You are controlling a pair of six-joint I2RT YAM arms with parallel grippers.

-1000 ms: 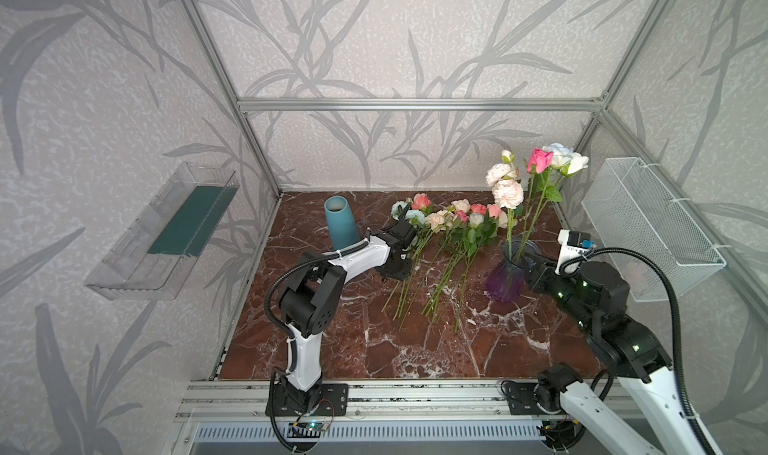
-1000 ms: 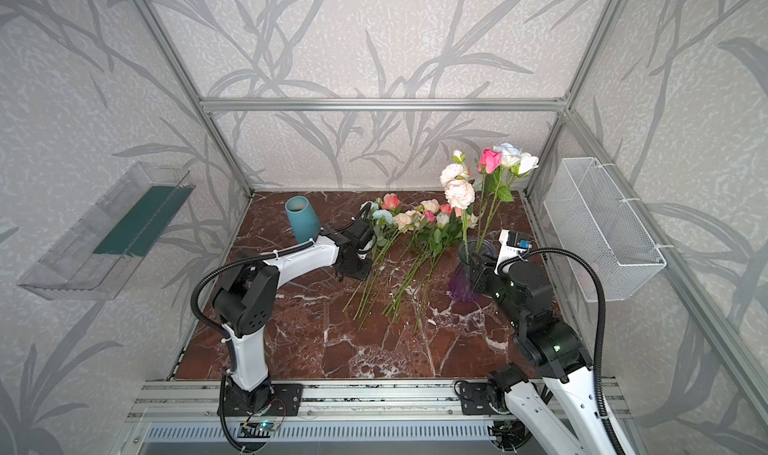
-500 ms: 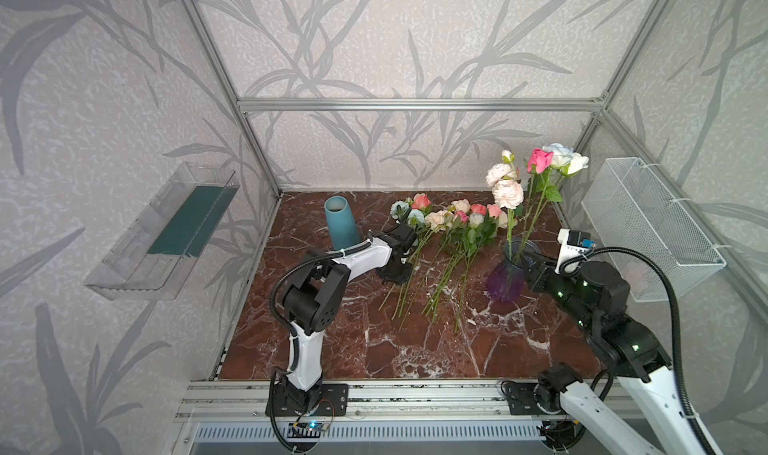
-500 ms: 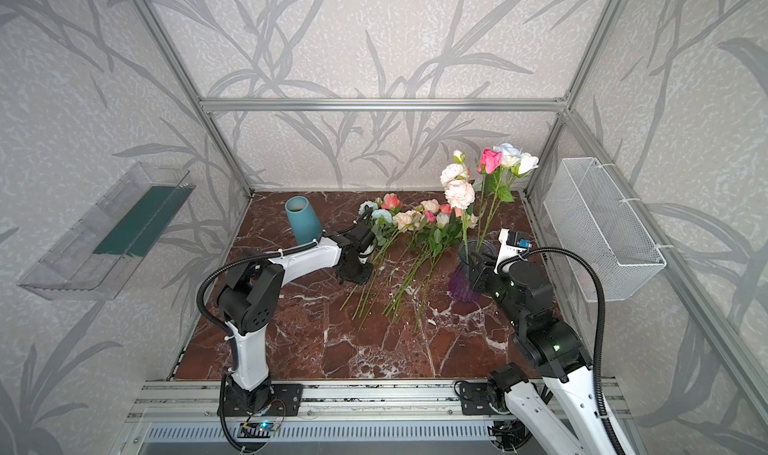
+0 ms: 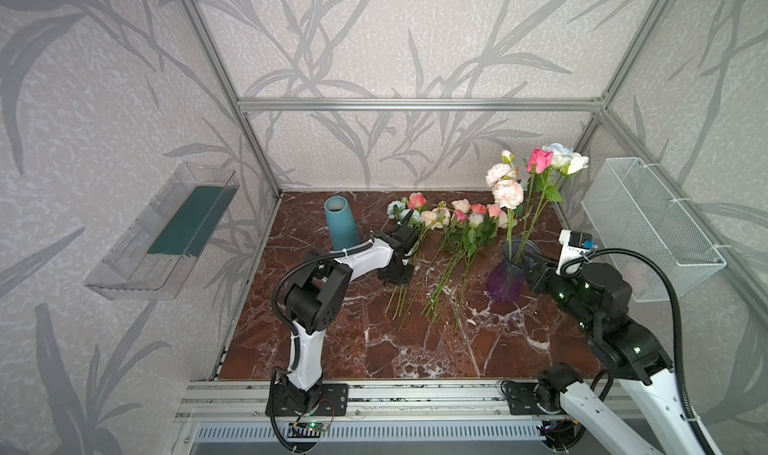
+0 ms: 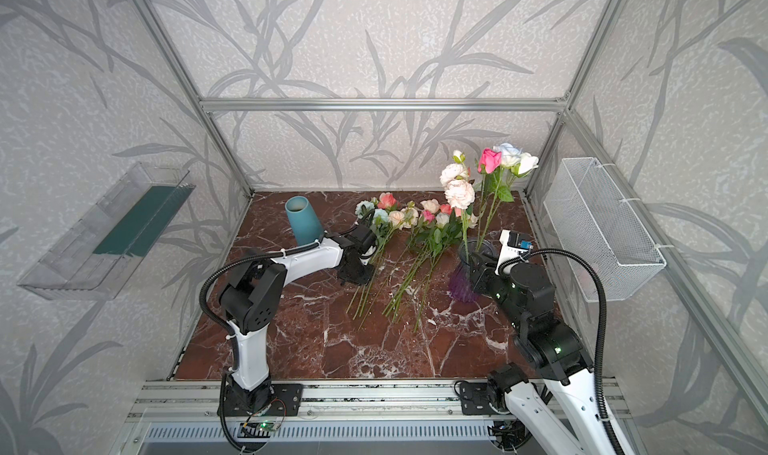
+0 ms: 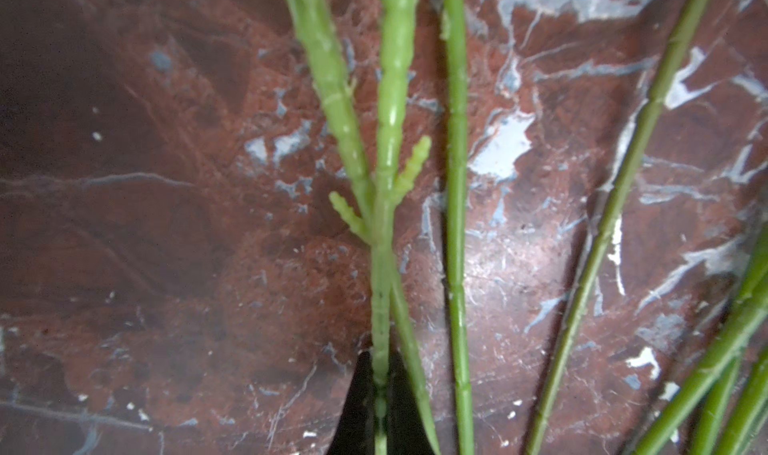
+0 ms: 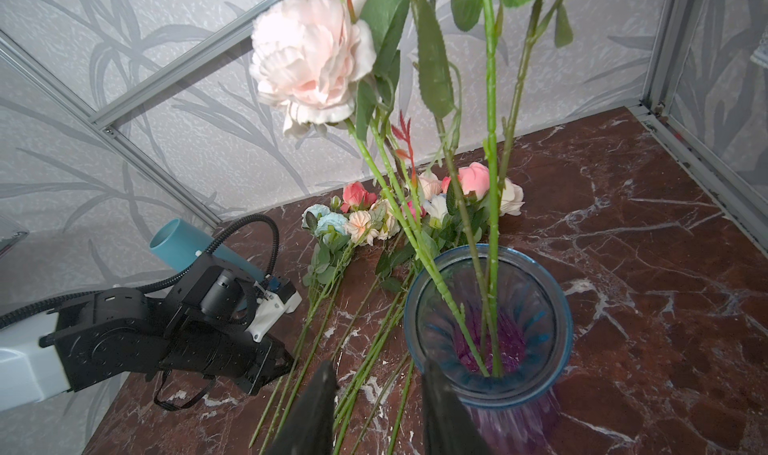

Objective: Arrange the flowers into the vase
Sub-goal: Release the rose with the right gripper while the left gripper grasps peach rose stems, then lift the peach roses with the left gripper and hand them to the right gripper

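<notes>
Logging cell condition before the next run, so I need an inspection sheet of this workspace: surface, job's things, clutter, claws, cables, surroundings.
Surface: red-brown marble tabletop, white veins; nothing spilled seen.
Job's things: glass vase upright at the right, with several standing flowers in it; lying flowers in a row on the table, blooms toward the back wall.
Clutter: teal vase at back left, no flowers in it.
Claws: left claw shut on one stem of the lying flowers; right claw open beside the glass vase's rim, holding nothing.
Cables: left-arm hose and right-arm hose loop clear of the flowers.
Surroundings: clear shelf on left wall, wire basket on right wall.
</notes>
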